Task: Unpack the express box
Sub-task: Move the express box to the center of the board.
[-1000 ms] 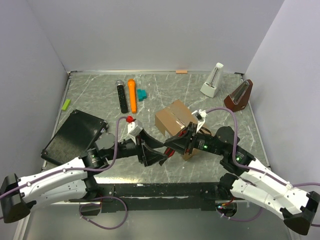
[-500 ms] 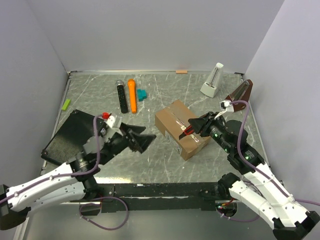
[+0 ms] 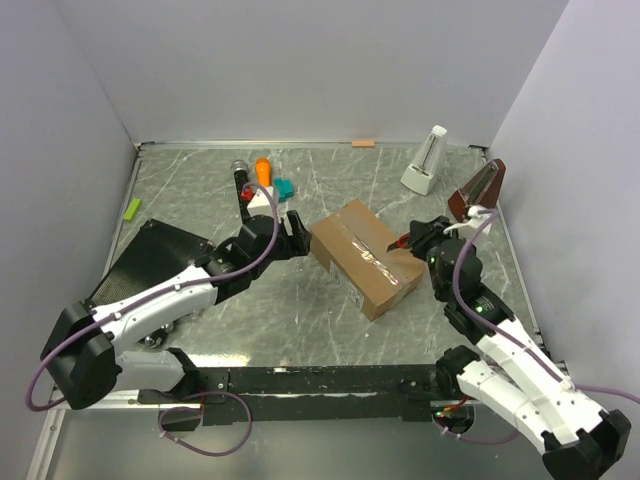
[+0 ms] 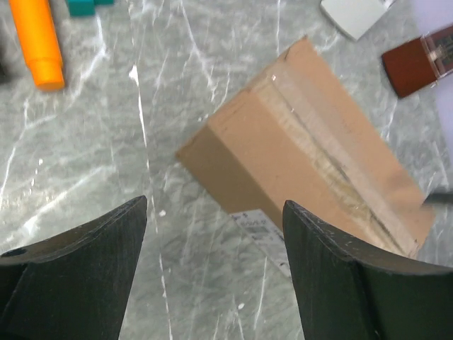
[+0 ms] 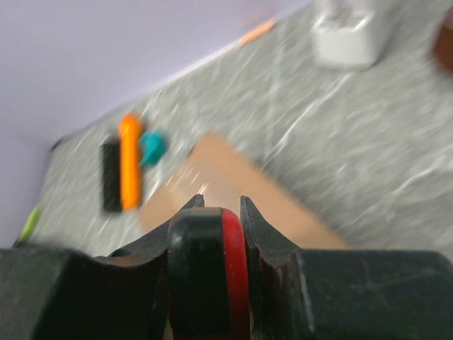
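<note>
Grey marbled tabletop [image 3: 300, 320] fills my overhead view, with the cardboard box [image 3: 365, 258] lying near its middle, flaps closed and clear tape running along the top seam. I have the left gripper [image 3: 290, 232] just beside the box's left corner, jaws spread wide and holding nothing. The right gripper [image 3: 410, 240] is clenched on a red-and-black tool [image 5: 209, 269], its tip at the box's right edge; I cannot tell if it touches. An orange microphone [image 3: 263, 170] and a teal block [image 3: 284, 187] lie behind the box, and a black case [image 3: 150, 265] sits at the left.
</note>
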